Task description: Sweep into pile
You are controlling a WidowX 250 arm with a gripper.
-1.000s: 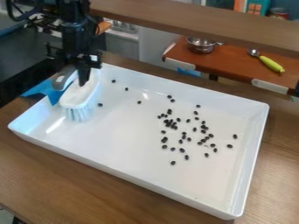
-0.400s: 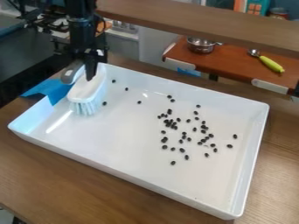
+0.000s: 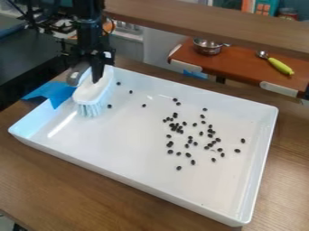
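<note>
Beans, blk | scatt. in tray | tool clamped on brush

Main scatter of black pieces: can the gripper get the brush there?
Probably yes: the gripper holds the brush inside the tray, and no wall or tool stands between it and the black pieces, just a few strays.
</note>
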